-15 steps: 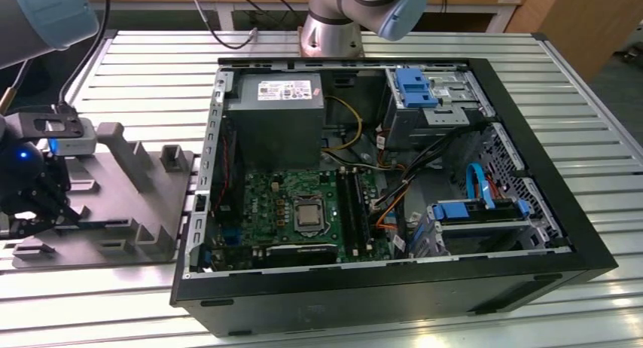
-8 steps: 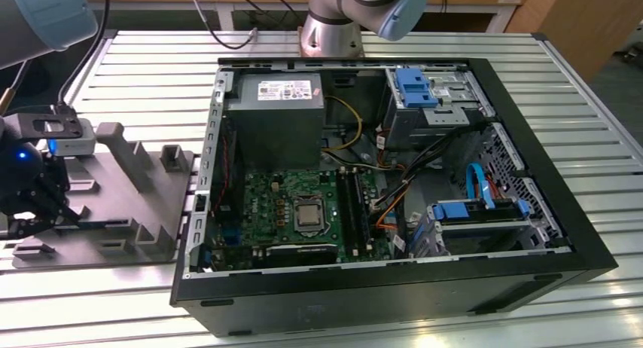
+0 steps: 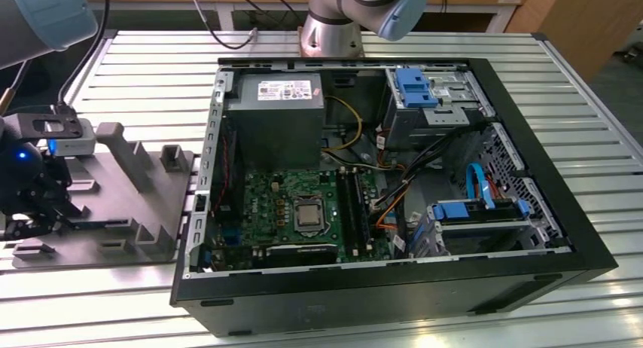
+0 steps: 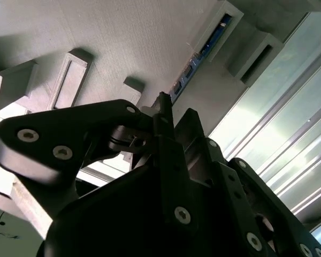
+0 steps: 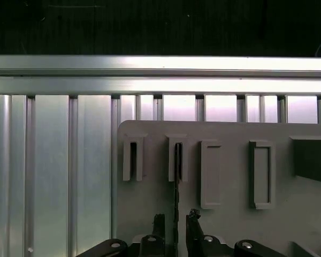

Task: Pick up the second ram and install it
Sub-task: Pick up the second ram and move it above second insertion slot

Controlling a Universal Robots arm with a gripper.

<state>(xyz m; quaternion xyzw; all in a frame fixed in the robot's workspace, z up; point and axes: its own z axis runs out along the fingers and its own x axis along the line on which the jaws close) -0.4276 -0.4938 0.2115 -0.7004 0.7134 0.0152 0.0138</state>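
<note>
The second ram [image 5: 177, 179] shows edge-on as a thin dark strip standing in a slot of the grey holder plate [image 5: 150, 203]. In the second wrist view the ram [image 4: 203, 49] is a bluish-green stick held between two raised blocks of the plate [image 4: 123, 43]. My gripper [image 5: 175, 220] is open and straddles one end of the stick, a finger [image 5: 159, 222] on each side with a small gap to the board. The fingertips [image 4: 163, 101] sit just above the plate. In the exterior view my gripper [image 3: 25, 224] hangs over the plate [image 3: 111, 239] at the far left.
An open black computer case [image 3: 392, 288] lies to the exterior view's right of the plate, with a green motherboard [image 3: 271, 209] and long black memory slots [image 3: 348, 205] inside. Raised grey blocks [image 3: 120, 148] stand on the plate. The slatted aluminium table [image 3: 141, 77] runs all around.
</note>
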